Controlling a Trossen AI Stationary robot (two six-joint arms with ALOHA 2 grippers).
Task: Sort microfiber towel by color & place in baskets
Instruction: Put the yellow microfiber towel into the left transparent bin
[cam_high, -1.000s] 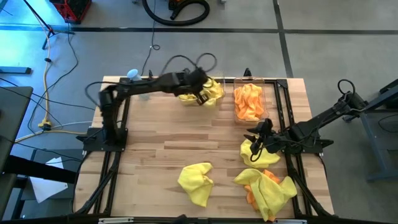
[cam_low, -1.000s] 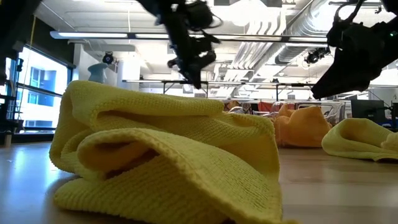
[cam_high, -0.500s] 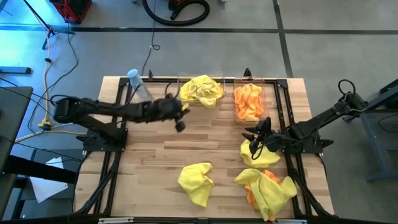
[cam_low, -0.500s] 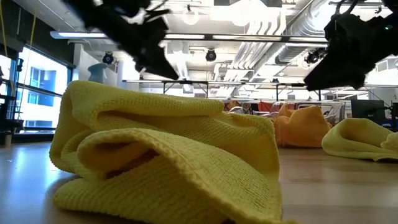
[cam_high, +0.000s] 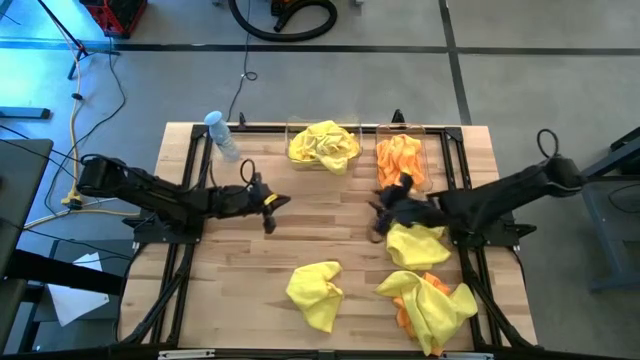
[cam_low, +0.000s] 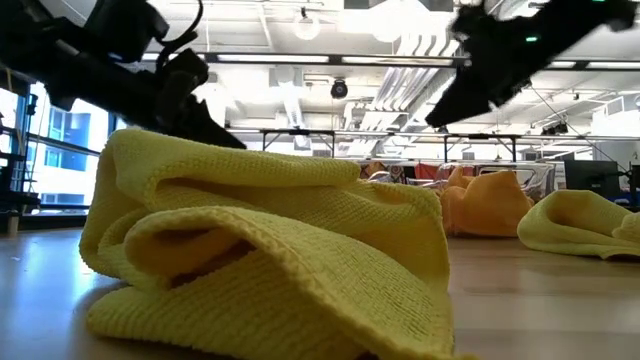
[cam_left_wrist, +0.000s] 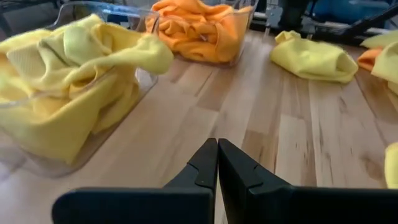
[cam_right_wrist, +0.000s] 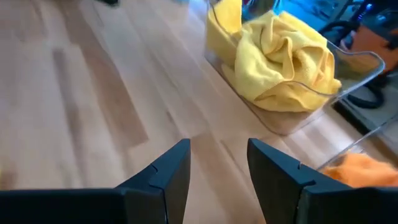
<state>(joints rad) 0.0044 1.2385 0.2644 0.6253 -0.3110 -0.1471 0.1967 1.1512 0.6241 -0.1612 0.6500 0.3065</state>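
Observation:
Two clear baskets stand at the table's far edge. The left basket (cam_high: 289, 128) holds yellow towels (cam_high: 322, 145); the right basket (cam_high: 426, 150) holds orange towels (cam_high: 400, 162). Loose on the table lie a yellow towel (cam_high: 417, 243), another yellow towel (cam_high: 315, 292) and a yellow-and-orange heap (cam_high: 430, 308). My left gripper (cam_high: 268, 205) is shut and empty, over bare wood on the near side of the yellow basket (cam_left_wrist: 93, 140). My right gripper (cam_high: 385, 208) is open and empty, just left of the loose yellow towel, facing the yellow basket (cam_right_wrist: 292, 118).
A small clear bottle with a pale blue cap (cam_high: 220, 133) stands at the far left corner. Dark frame rails (cam_high: 195, 190) run along both sides of the table. Bare wood (cam_high: 325, 215) lies between the two grippers.
My left gripper has drawn back from over the yellow basket toward the table's left and near edges; the yellow towels have stayed in the basket. My right gripper has swung from above the loose yellow towel toward the table's left, to the middle.

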